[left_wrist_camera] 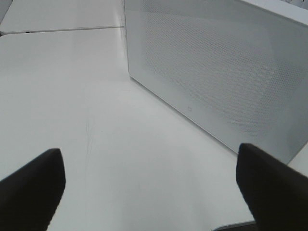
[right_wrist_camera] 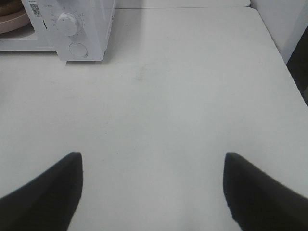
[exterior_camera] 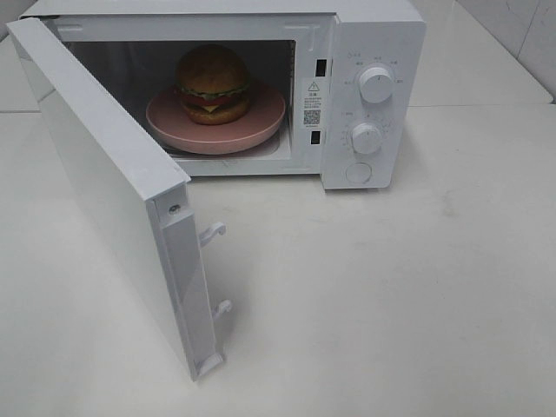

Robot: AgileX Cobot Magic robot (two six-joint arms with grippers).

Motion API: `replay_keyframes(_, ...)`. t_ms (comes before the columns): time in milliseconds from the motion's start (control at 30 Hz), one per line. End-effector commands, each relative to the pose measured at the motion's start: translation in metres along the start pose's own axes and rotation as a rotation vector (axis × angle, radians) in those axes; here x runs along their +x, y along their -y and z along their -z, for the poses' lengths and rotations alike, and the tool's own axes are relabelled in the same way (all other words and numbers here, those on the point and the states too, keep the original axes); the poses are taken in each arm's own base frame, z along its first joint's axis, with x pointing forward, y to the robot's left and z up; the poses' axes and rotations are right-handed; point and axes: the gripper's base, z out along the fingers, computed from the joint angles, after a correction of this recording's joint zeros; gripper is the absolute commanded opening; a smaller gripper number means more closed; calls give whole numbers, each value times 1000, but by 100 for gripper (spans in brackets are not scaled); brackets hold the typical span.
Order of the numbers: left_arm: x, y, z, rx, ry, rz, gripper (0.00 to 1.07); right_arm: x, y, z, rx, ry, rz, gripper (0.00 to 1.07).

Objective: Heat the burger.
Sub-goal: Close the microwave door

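The burger, with a golden-brown bun and green and red filling, sits on a round pink plate inside the white microwave. The microwave door stands wide open, swung out toward the front left. Neither arm shows in the exterior high view. My left gripper is open and empty, with the door's perforated outer face just beyond it. Over bare table to the right of the microwave, my right gripper is open and empty. The plate's edge peeks in at that view's corner.
The microwave has two round knobs and a round button on its right panel. The white table spreads in front and to the right. Two latch hooks stick out of the door's edge.
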Motion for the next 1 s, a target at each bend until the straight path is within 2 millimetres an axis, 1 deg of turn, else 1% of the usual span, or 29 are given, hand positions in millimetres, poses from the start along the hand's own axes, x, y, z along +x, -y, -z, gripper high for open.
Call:
replay_keyframes(33, 1, 1, 2, -1, 27, 1, 88, 2, 0, 2, 4, 32, 8, 76)
replay_keyframes(600, 1, 2, 2, 7, 30, 6, 88, 2, 0, 2, 4, 32, 8, 75)
replay_keyframes(667, 0, 2, 2, 14, 34, 9, 88, 2, 0, 2, 4, 32, 8, 75)
replay_keyframes(700, -3, 3, 5, 22, 54, 10, 87, 2, 0, 2, 4, 32, 8, 75)
replay_keyframes(767, -6, 3, 6, 23, 65, 12, 85, 2, 0, 2, 4, 32, 8, 75)
replay_keyframes(833, -17, 2, 5, 20, 68, 17, 82, 2, 0, 2, 4, 32, 8, 75)
replay_keyframes(867, -17, 2, 5, 20, 68, 17, 82, 2, 0, 2, 4, 32, 8, 75)
replay_keyframes(933, -26, -2, -5, 13, 46, 32, 76, 2, 0, 2, 4, 32, 8, 75)
replay_keyframes(967, -26, -2, -5, 13, 46, 32, 76, 2, 0, 2, 4, 32, 8, 75)
replay_keyframes(1000, -28, -3, -9, 11, 35, 37, 70, 2, 0, 2, 4, 32, 8, 75)
